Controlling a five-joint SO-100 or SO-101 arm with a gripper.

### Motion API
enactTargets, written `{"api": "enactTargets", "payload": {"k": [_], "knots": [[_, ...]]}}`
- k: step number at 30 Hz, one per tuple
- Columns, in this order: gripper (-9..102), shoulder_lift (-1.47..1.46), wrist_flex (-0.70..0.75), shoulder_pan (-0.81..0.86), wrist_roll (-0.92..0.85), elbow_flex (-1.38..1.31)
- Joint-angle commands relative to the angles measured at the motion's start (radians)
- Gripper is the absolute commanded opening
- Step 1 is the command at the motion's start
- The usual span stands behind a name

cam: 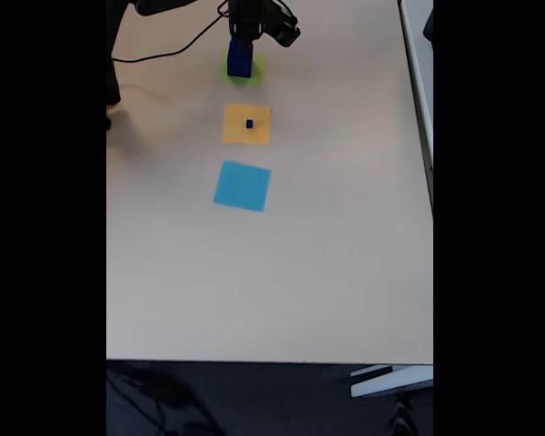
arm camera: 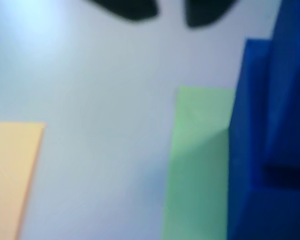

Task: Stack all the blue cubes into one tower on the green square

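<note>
Pale beige tabletop [cam: 345, 227] fills the middle of the fixed view, with black bands at both sides and dark floor along the bottom edge. Near the top centre of that view, the black robot arm [cam: 254, 14] reaches down over a stack of dark navy-blue cubes [cam: 240, 56], which stands on the flat lime-green paper square [cam: 257, 69]. Its gripper [cam: 242, 34] sits right at the top of the stack; there is no cube between the fingers, but whether they are shut or hang open cannot be told.

Below the green square lies a flat orange paper square [cam: 236, 132], and below that, near the frame's centre, a flat light-blue paper square [cam: 242, 185]. A tiny navy-blue cube [cam: 250, 123] rests on the orange square, well apart from the stack. A black cable [cam: 163, 53] curls across the upper left.

Blurred, the wrist view shows the stacked cubes [arm camera: 270, 150] filling the right edge, the green square [arm camera: 195, 165] beside them, and the orange square [arm camera: 10, 175] at lower left.
</note>
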Motion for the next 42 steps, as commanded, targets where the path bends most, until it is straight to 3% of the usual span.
{"api": "enactTargets", "payload": {"k": [1,42], "knots": [[0,0.011,-0.017,-0.009,0.009,-0.028],[0,-0.051,-0.054,-0.026,0.026,-0.063]]}}
